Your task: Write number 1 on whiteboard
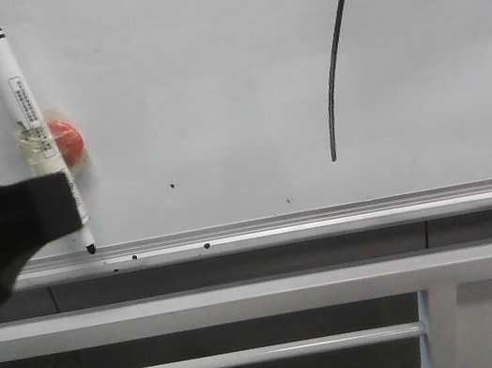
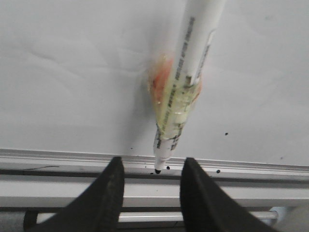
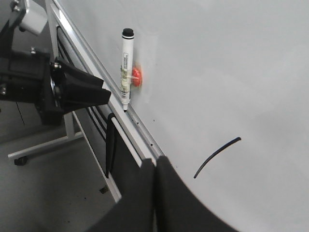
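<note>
The thin black, slightly curved marker stroke that serves as the number 1 stands on the large white glossy whiteboard, at about two o'clock from the board's middle in the front view, leaning right. The writing looks done, so the step in hand appears to be parking the pen.

The white-barrelled marker pen with a black cap hangs at about ten o'clock on the board, fixed by clear yellowish tape to a round orange-red magnet, its bare black tip just above the silver aluminium lower rail. To finish cleanly, draw your left gripper straight back from the board. Don't sweep sideways, or a finger may knock the barrel and smear ink along the rail.

Your left gripper's black fingers stand moderately apart, one on each side of the pen's tip in the left wrist view, and appear to hold nothing. In the front view the arm comes in low from eight o'clock, its finger overlapping the lower barrel.

Your right gripper is held back from the board, out of the front view, fingers pressed together with no gap and nothing between them.
</note>
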